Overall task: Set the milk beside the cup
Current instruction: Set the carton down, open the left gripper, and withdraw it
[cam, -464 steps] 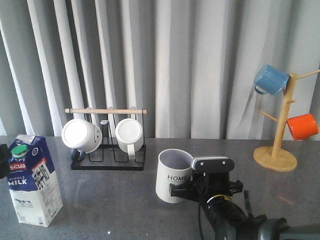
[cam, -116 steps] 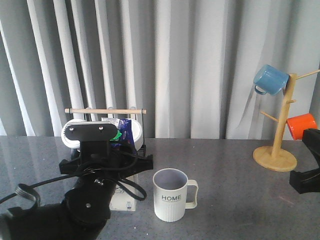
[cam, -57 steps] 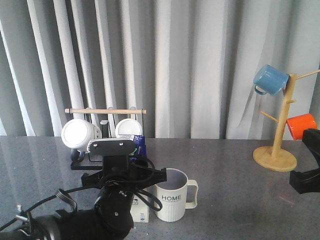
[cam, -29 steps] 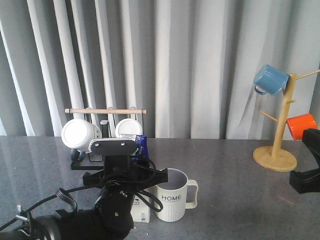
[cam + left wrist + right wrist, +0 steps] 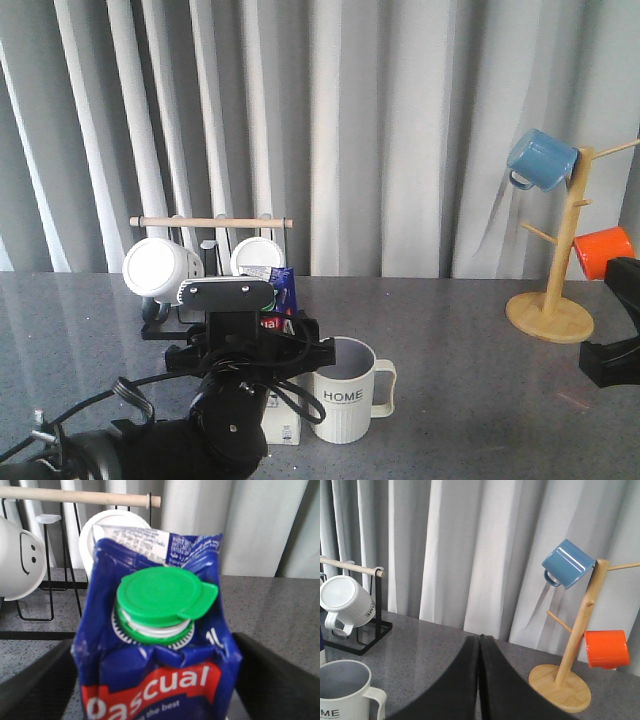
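From the front you see the tall blue and white gable-top milk carton (image 5: 281,300) standing upright, its long axis vertical, just left of the off-white smooth "HOME" mug (image 5: 345,388) on the grey speckled table (image 5: 470,330). The left gripper (image 5: 262,352) straddles the carton, and its bulk hides much of the carton's middle; carton and mug look touching or nearly so. Your right arm waits well apart at the right edge.

In the left wrist view, the dark fingers (image 5: 277,682) flank the glossy, slightly crumpled carton below its smooth green round cap (image 5: 162,600), but whether they press it or have let go you cannot tell.

In the right wrist view, the right gripper (image 5: 479,680) has its fingers pressed together, empty.
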You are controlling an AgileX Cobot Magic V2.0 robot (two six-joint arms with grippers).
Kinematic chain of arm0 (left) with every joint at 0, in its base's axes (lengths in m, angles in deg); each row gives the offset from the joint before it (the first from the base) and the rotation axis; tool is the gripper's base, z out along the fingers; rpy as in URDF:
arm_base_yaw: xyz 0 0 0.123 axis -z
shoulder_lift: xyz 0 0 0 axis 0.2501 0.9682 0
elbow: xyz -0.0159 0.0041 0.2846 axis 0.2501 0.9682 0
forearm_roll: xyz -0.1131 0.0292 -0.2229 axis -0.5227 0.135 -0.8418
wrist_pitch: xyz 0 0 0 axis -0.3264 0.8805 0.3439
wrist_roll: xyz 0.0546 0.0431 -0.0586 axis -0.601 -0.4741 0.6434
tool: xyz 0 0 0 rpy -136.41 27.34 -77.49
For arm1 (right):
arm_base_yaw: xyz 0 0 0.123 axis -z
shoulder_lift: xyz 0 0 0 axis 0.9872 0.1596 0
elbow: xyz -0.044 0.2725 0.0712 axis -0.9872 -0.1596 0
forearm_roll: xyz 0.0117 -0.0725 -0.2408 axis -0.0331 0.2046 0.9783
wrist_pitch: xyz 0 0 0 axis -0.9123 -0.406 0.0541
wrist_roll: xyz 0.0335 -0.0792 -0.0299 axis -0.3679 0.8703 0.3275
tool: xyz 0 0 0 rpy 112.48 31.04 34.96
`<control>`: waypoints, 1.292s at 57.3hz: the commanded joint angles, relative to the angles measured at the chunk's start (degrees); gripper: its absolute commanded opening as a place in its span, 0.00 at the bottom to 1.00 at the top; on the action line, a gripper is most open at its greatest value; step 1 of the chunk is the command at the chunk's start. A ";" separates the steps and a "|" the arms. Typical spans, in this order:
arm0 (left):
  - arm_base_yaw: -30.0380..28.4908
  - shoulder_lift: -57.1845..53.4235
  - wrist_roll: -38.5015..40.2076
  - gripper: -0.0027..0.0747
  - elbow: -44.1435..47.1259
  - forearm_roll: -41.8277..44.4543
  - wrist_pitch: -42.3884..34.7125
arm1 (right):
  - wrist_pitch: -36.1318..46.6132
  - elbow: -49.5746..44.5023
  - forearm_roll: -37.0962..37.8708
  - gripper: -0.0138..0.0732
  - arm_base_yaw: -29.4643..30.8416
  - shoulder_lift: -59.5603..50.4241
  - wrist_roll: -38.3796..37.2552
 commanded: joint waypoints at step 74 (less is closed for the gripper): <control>5.97 -30.11 25.39 0.03 -2.69 45.63 26.15 | 3.96 1.39 0.48 0.15 0.45 -0.57 0.13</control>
